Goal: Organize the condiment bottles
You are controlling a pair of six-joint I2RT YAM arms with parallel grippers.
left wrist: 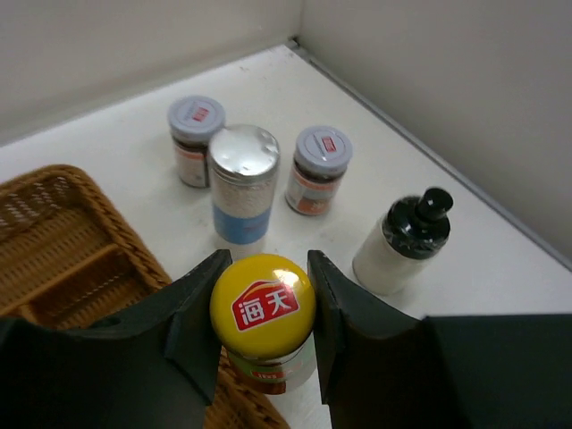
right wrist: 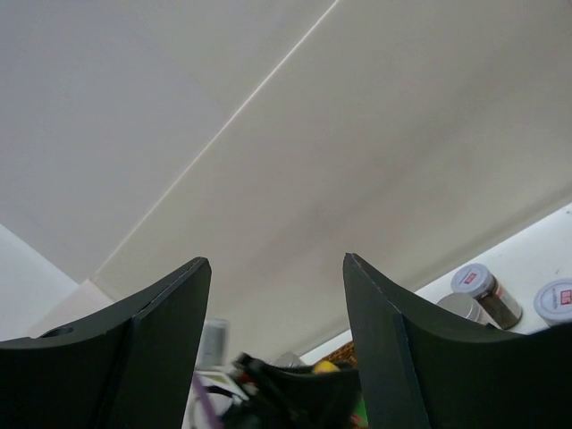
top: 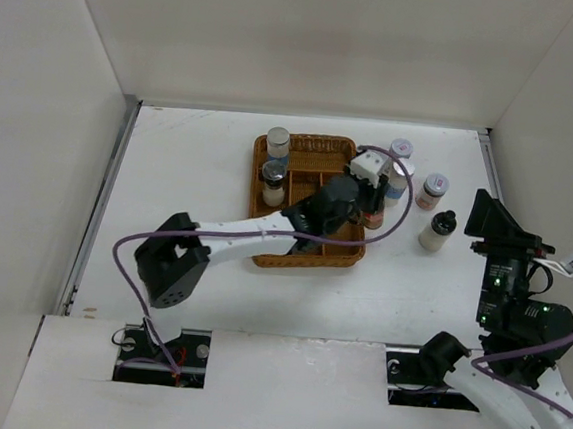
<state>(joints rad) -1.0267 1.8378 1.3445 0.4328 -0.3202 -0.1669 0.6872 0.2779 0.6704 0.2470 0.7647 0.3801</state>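
Yellow-capped, the sauce bottle [left wrist: 262, 308] is found clamped in the left gripper [left wrist: 266, 279] at the wicker tray's [left wrist: 54, 232] edge, a silver-capped shaker [left wrist: 242, 192] and black-capped bottle [left wrist: 402, 246] being stood on the surface [left wrist: 259, 89] beyond, while the right gripper [right wrist: 277, 295] is held apart, empty.

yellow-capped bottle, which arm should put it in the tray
Left: the left gripper grips the bottle at the tray edge; the right gripper is open, facing the wall, off to the side.
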